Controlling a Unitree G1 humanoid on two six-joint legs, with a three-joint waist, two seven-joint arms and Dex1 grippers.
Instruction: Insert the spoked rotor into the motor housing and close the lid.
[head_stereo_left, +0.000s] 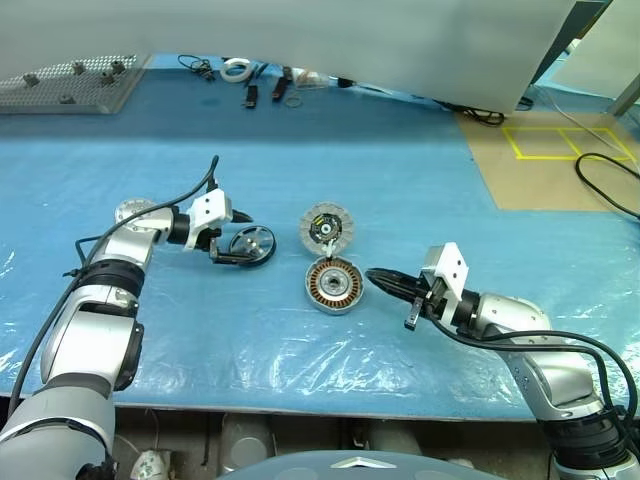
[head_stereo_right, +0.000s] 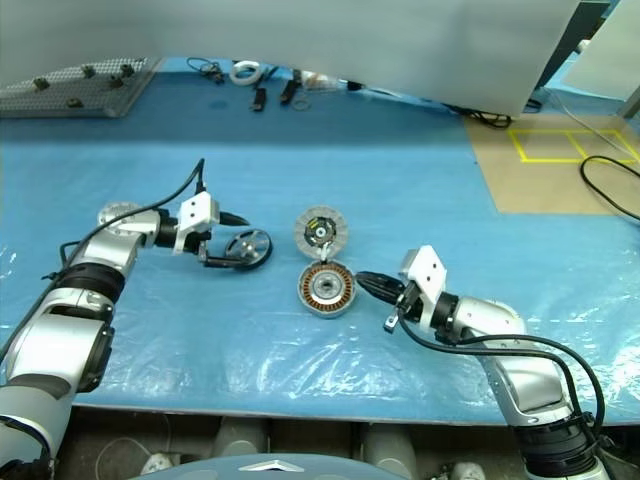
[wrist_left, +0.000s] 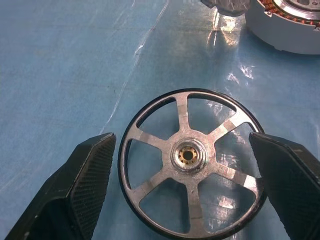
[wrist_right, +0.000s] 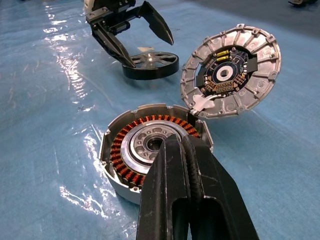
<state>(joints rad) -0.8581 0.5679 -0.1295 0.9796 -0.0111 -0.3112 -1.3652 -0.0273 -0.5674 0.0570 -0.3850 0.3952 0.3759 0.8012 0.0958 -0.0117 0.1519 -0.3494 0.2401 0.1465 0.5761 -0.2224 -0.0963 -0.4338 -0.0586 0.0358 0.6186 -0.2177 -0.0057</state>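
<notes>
The spoked rotor (wrist_left: 192, 160), a dark-rimmed wheel with silver spokes and a brass hub, lies flat on the blue sheet. My left gripper (head_stereo_left: 243, 240) is open, with one finger on each side of the rotor's rim and neither touching it. The motor housing (head_stereo_left: 333, 285) sits to the right with its copper windings facing up. The lid (wrist_right: 230, 75) stands tilted up at the housing's far edge, inner face showing. My right gripper (wrist_right: 172, 145) is shut and empty, its tips just at the housing's near rim.
A round grey joint is part (head_stereo_left: 128, 211) of my left arm. A perforated board (head_stereo_left: 70, 85), a tape roll (head_stereo_left: 237, 68) and small tools (head_stereo_left: 250, 95) sit at the table's far edge. Cables and yellow floor marks (head_stereo_left: 560, 140) are at the right.
</notes>
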